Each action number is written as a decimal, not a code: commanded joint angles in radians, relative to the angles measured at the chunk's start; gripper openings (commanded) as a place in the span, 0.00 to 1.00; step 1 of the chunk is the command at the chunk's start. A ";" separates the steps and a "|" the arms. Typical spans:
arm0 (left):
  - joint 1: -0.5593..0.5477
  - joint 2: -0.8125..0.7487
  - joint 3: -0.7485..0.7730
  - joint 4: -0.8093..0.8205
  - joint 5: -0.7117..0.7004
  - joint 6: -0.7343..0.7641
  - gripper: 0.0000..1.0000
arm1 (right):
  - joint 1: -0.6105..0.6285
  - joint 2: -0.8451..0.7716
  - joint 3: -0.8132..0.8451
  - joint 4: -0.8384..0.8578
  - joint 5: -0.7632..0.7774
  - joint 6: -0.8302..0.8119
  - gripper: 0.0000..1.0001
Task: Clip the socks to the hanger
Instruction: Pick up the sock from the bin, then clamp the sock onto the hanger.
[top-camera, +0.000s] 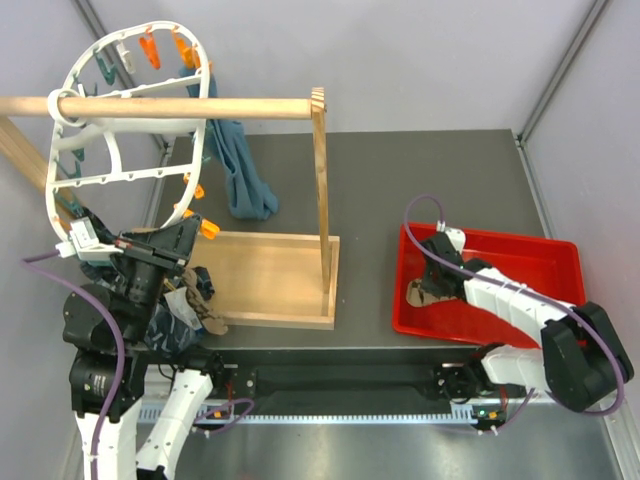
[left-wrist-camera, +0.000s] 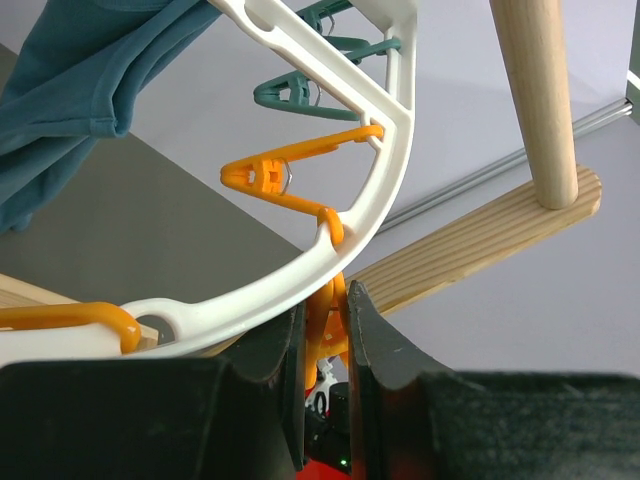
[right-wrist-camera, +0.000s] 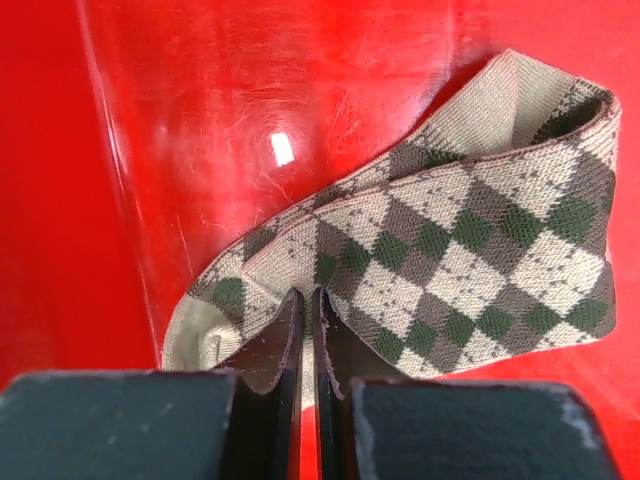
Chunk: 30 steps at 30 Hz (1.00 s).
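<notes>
The white oval hanger (top-camera: 128, 175) hangs from a wooden rod at the far left, and its rim crosses the left wrist view (left-wrist-camera: 380, 190). My left gripper (top-camera: 188, 233) is at its lower rim, shut on an orange peg (left-wrist-camera: 328, 315) under the rim. One argyle sock (top-camera: 417, 293) lies in the red tray (top-camera: 540, 243). My right gripper (top-camera: 432, 284) is down on it, jaws shut on a fold at its edge (right-wrist-camera: 307, 300); the sock's check pattern covers part of the right wrist view (right-wrist-camera: 480, 250). A second patterned sock (top-camera: 200, 292) lies below the left gripper.
A wooden stand holds the hanger: rod (top-camera: 180, 107), post (top-camera: 322, 190), flat base (top-camera: 270, 275). A blue cloth (top-camera: 240, 170) hangs from the hanger. More orange (left-wrist-camera: 270, 175) and teal pegs (left-wrist-camera: 290, 92) line the rim. Dark cloth (top-camera: 165, 322) lies by the left arm.
</notes>
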<state>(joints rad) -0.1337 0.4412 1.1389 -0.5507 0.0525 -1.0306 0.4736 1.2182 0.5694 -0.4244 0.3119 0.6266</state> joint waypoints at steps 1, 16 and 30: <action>-0.001 -0.002 0.002 0.034 -0.011 -0.008 0.00 | -0.016 -0.057 -0.016 0.003 -0.008 0.002 0.00; -0.001 -0.002 0.016 0.034 -0.003 -0.008 0.00 | -0.015 -0.488 0.230 -0.260 -0.146 -0.135 0.00; 0.000 -0.006 0.013 0.032 0.010 -0.025 0.00 | 0.166 -0.534 0.362 0.016 -0.786 -0.045 0.00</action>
<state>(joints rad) -0.1337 0.4404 1.1389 -0.5507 0.0547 -1.0462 0.5694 0.6468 0.8810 -0.5297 -0.3737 0.5320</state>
